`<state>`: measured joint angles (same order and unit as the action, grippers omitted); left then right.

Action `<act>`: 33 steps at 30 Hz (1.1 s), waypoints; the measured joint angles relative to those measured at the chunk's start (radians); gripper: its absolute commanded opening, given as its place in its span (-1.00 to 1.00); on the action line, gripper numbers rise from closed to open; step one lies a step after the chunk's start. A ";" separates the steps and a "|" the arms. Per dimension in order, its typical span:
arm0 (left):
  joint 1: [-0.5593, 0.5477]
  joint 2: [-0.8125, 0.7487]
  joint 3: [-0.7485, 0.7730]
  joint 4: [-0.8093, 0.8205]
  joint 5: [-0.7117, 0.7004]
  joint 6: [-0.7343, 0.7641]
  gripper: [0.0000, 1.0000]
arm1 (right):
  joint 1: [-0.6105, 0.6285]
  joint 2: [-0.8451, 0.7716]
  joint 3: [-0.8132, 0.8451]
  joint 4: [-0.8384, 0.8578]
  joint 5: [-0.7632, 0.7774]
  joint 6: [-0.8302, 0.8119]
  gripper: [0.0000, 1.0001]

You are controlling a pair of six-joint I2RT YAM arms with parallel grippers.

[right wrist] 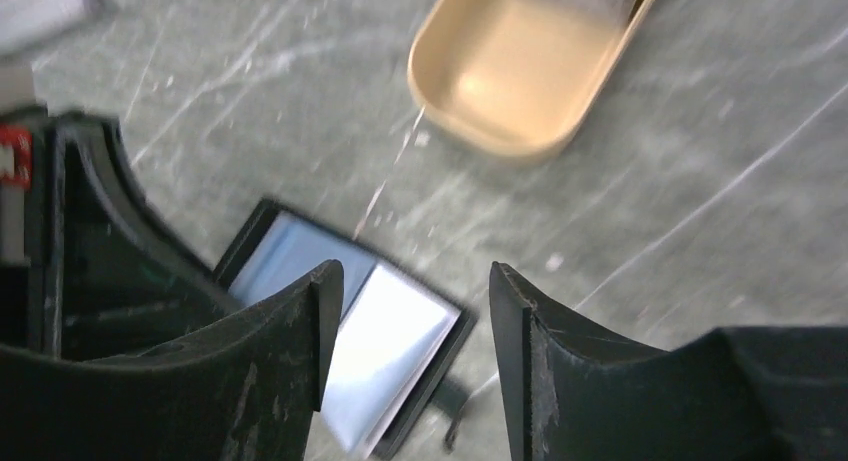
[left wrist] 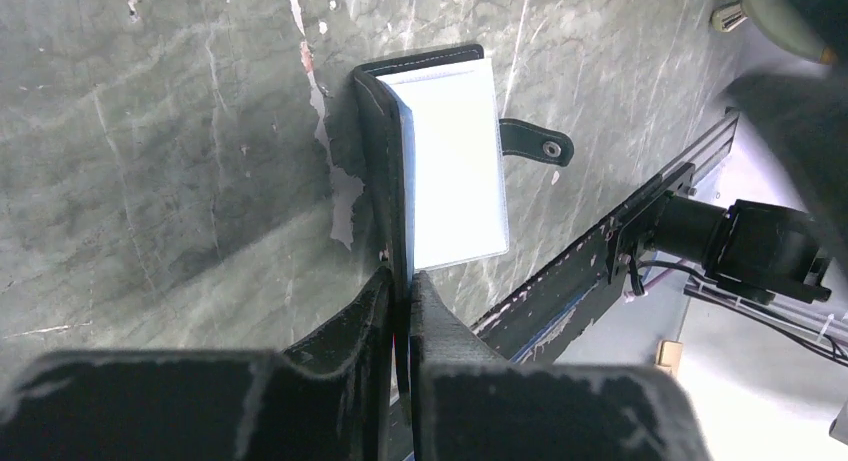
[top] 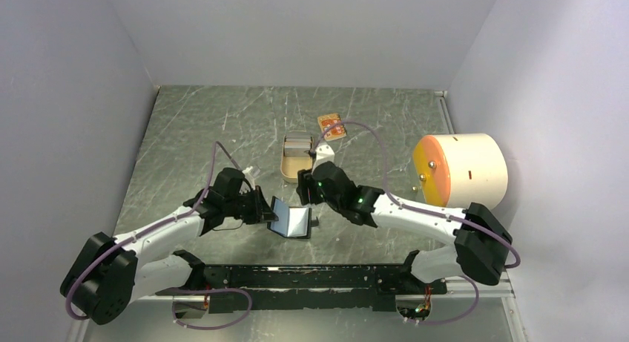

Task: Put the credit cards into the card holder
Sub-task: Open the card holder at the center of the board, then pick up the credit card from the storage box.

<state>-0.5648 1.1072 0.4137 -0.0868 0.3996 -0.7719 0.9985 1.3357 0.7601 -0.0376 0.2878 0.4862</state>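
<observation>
The black card holder (top: 291, 222) lies open near the table's front, blue lining up, its snap tab (left wrist: 535, 141) off one side. A pale glossy leaf (left wrist: 452, 161) covers one half; I cannot tell whether it is a card or a sleeve. My left gripper (left wrist: 405, 281) is shut on the black cover's edge (left wrist: 382, 161). Above the card holder (right wrist: 385, 346), my right gripper (right wrist: 412, 281) hovers open with nothing between its fingers. A tan-orange notebook lies flat behind the tin.
A tan oblong tin (top: 297, 156) stands open just beyond the right gripper, with something grey at its far end (top: 298, 143). A large cream cylinder with an orange face (top: 460, 170) sits at the right. A black rail (top: 319, 277) runs along the near edge.
</observation>
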 measured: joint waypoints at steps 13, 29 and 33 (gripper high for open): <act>0.000 -0.093 0.021 -0.096 0.008 0.035 -0.82 | -0.175 0.399 0.413 0.036 -0.045 -0.600 0.93; 0.000 -0.237 0.021 -0.167 0.007 0.034 -0.82 | -0.266 0.629 0.546 0.068 -0.197 -1.132 0.82; 0.000 -0.240 0.021 -0.175 0.007 0.033 -0.82 | -0.266 0.686 0.555 0.094 -0.183 -1.194 0.80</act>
<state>-0.5648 0.8669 0.4351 -0.2615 0.4065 -0.7391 0.7322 2.0212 1.3151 0.0566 0.1051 -0.7074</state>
